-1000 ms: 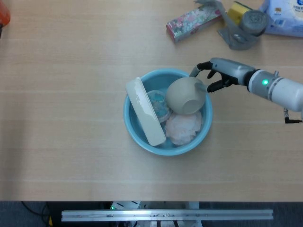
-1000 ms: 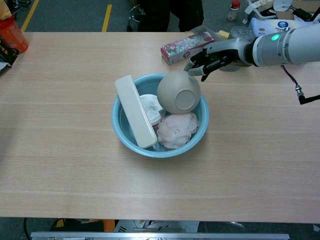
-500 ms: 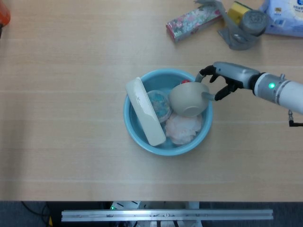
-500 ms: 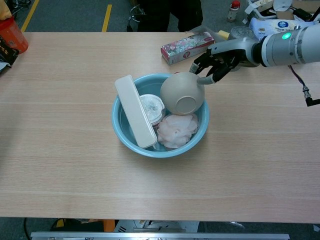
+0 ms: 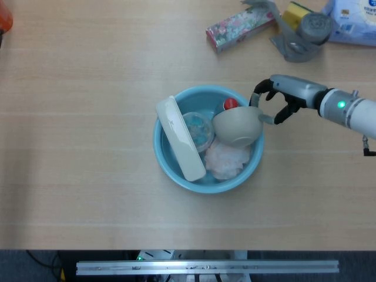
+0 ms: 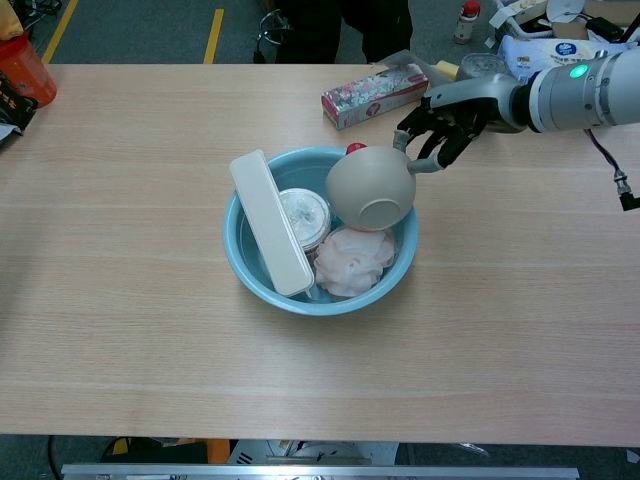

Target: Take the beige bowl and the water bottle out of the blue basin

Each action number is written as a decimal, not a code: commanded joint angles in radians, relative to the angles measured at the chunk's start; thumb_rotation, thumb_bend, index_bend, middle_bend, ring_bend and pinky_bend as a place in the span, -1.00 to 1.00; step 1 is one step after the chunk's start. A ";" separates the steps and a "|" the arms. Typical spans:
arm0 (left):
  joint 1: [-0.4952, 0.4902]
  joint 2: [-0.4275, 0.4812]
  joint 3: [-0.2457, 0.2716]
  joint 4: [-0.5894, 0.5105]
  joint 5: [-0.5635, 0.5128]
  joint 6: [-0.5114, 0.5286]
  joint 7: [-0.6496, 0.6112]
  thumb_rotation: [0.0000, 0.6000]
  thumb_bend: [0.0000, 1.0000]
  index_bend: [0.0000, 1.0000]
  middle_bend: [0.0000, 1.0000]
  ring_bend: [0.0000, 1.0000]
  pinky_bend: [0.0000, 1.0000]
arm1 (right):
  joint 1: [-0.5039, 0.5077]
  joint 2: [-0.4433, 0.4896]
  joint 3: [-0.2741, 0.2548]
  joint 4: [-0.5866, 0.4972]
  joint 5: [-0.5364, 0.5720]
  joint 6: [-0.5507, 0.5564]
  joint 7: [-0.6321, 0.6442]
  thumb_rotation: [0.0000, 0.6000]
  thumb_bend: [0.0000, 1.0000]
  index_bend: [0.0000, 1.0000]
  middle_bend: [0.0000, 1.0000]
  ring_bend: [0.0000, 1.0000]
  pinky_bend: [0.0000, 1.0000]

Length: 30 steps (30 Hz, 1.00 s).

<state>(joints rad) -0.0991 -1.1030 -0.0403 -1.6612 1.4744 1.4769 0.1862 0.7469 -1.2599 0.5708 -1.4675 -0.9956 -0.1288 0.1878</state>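
Note:
The beige bowl (image 5: 237,126) (image 6: 370,187) hangs tilted over the right side of the blue basin (image 5: 161,153) (image 6: 235,255), its base facing the chest view. My right hand (image 5: 276,100) (image 6: 445,125) pinches the bowl's rim from the right. Just behind the bowl, a red cap (image 5: 230,104) (image 6: 354,149) shows inside the basin; the rest of that bottle is hidden. A long white box (image 5: 179,138) (image 6: 270,222), a lidded cup (image 5: 197,128) (image 6: 302,212) and a pink cloth (image 5: 226,160) (image 6: 350,260) also lie in the basin. Neither view shows my left hand.
A floral box (image 5: 239,26) (image 6: 373,92) lies behind the basin. A grey tape roll (image 5: 314,26) and a blue-and-white pack (image 5: 352,20) sit at the back right corner. An orange object (image 6: 20,65) stands at the far left edge.
My right hand has drawn the bowl to the right and slightly toward the front, turning it more upright. The red cap behind it has come into sight.

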 commanded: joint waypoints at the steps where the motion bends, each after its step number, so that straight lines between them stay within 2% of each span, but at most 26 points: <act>1: 0.001 0.001 0.000 0.000 0.000 0.002 -0.002 1.00 -0.29 -0.62 -0.68 -0.68 -0.93 | 0.008 -0.001 -0.011 0.000 0.002 0.007 0.003 1.00 -0.26 0.04 -0.28 -0.78 -0.56; 6: 0.003 0.003 0.000 0.000 0.001 0.005 -0.006 1.00 -0.29 -0.62 -0.69 -0.68 -0.93 | 0.019 0.005 -0.028 -0.008 0.003 0.025 0.008 1.00 -0.19 0.12 -0.22 -0.73 -0.56; 12: 0.002 0.005 -0.001 0.001 0.005 0.005 -0.008 1.00 -0.29 -0.62 -0.69 -0.68 -0.93 | 0.025 0.022 -0.045 -0.028 0.004 0.039 0.017 1.00 -0.18 0.16 -0.20 -0.71 -0.56; 18: 0.002 0.007 -0.002 -0.001 0.007 0.008 -0.006 1.00 -0.29 -0.62 -0.69 -0.68 -0.93 | 0.016 0.046 -0.037 -0.075 0.003 0.043 0.016 1.00 -0.18 0.20 -0.17 -0.69 -0.56; 30: 0.006 0.007 0.001 -0.003 0.015 0.015 -0.005 1.00 -0.29 -0.62 -0.69 -0.68 -0.93 | -0.001 0.080 -0.055 -0.132 0.003 0.035 0.014 1.00 -0.16 0.29 -0.11 -0.63 -0.56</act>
<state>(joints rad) -0.0937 -1.0960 -0.0398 -1.6643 1.4888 1.4921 0.1811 0.7471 -1.1814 0.5170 -1.5972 -0.9923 -0.0957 0.2012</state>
